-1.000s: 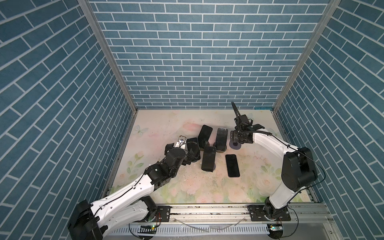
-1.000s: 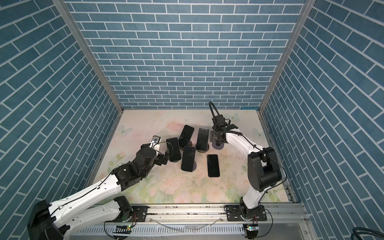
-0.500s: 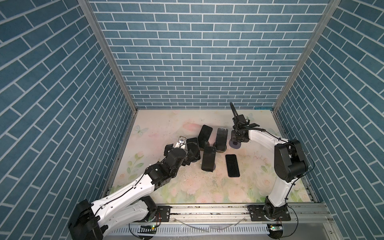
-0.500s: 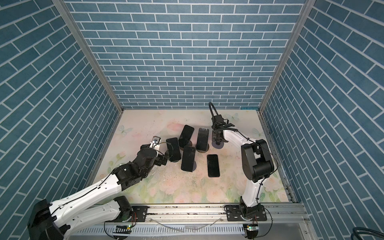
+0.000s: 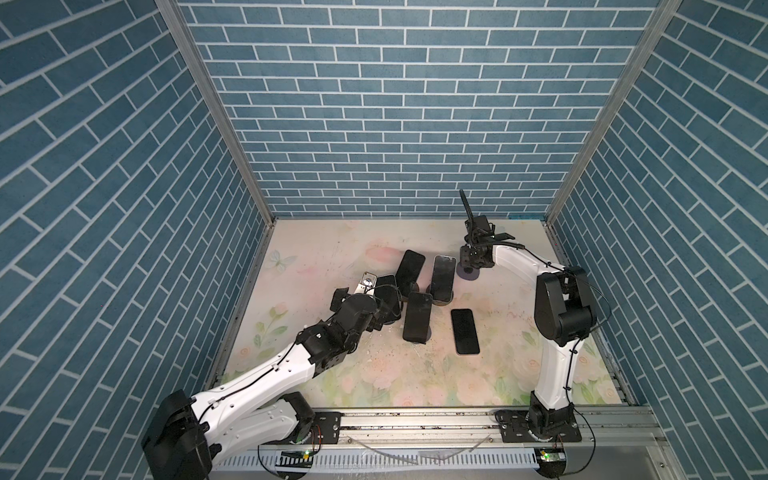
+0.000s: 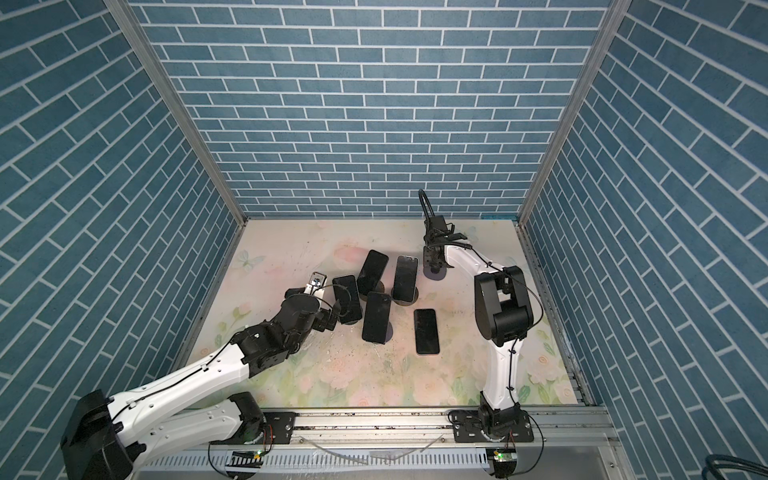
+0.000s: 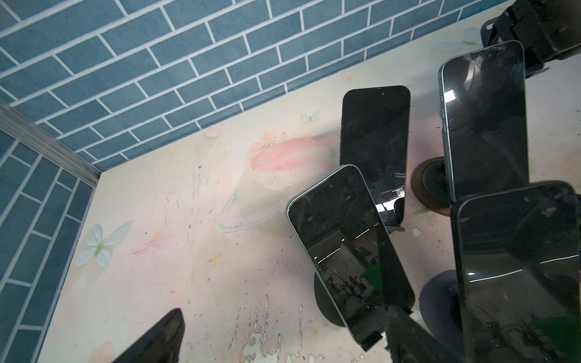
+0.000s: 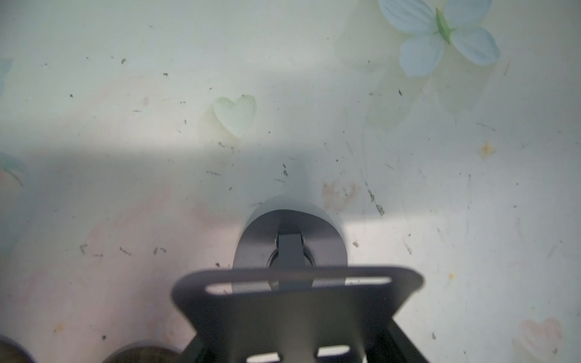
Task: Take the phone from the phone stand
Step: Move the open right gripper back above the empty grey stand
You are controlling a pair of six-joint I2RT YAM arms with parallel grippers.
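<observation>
step: grasp of leftmost phone (image 7: 342, 251) (not yet gripped)
left gripper (image 7: 279, 273): jaws apart, not yet around it
right gripper (image 5: 471, 266): clamped on empty stand (image 8: 292, 301)
next: reach around it, close, lift it off phone stand (image 7: 327, 301)

Five phones (image 5: 465, 331) are counted. Five phone stands (image 5: 468, 275) are counted too. Two robot arms (image 5: 555, 374) are seen.

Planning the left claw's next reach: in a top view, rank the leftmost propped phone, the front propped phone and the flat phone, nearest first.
1. Leftmost propped phone, far left.
2. Front propped phone, centre.
3. Flat phone, lying right of centre.
</observation>
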